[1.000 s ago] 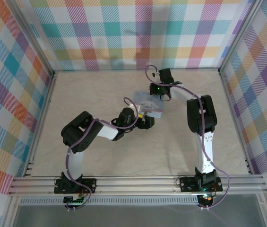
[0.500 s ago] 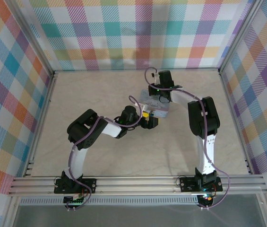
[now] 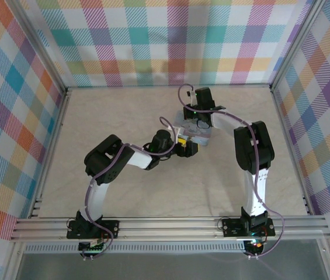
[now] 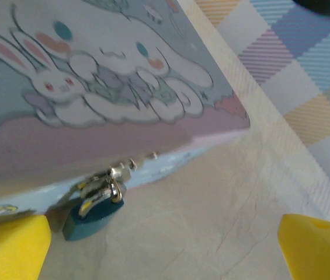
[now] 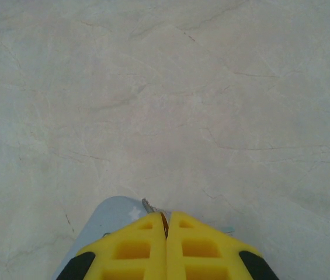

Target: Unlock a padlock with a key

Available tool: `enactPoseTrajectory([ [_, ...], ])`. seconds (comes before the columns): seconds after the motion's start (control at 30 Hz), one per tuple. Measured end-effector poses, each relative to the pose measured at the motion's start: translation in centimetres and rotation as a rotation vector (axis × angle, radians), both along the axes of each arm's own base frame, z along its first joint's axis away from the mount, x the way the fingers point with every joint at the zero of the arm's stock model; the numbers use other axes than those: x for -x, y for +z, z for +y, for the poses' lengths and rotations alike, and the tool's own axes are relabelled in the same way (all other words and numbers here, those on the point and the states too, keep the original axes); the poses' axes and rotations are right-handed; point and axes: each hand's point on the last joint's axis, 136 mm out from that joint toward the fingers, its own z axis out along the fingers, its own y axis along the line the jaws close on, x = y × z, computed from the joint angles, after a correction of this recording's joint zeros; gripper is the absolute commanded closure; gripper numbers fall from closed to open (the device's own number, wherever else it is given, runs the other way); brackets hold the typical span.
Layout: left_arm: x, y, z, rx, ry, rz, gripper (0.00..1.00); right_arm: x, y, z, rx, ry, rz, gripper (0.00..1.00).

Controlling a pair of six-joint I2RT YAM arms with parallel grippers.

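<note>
From above, your workspace is a pale, marble-veined tabletop (image 3: 118,111) walled on three sides by pastel plaid cloth (image 3: 153,41), with aluminium rails (image 3: 170,224) along the near edge where both arms are bolted. Your left gripper (image 3: 183,147) reaches in to the middle of the table and sits just at the near-left side of the pale blue tin (image 3: 203,137). Your right gripper (image 3: 198,121) folds back over the tin's far side. The padlock and the key are too small to pick out from up here. On your left wrist camera, the tin's lid (image 4: 106,76), printed with white long-eared cartoon figures, fills the upper left. The dark-blue padlock (image 4: 93,219) hangs by its thin metal shackle from the clasp on the tin's front edge, its body resting on the table. The left gripper's yellow fingertips (image 4: 10,248) sit at the two lower corners, spread wide, and the padlock is just inside the left one, not gripped. The plaid wall (image 4: 305,64) shows beyond. On your right wrist camera, bare veined tabletop (image 5: 165,87) lies ahead. The right gripper's yellow pads (image 5: 200,248) are pressed together with a small silvery sliver, the key (image 5: 148,205), poking out at their tips above a corner of the tin.
</note>
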Motion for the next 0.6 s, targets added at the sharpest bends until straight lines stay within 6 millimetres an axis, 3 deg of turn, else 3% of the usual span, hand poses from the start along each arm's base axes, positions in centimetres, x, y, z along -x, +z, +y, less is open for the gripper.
enactPoseTrajectory([
  [0.13,-1.3,0.5,0.2,0.095,0.026,0.036,0.0,0.1,0.3,0.1,-0.001,0.005,-0.004,1.0],
  [0.3,-1.5,0.5,1.6,0.097,0.089,0.023,0.0,0.8,0.4,0.2,0.019,0.022,0.002,1.0],
  [0.6,1.5,-0.9,7.2,-0.176,0.246,-0.039,0.0,1.5,1.3,-0.3,0.033,0.019,-0.001,1.0],
])
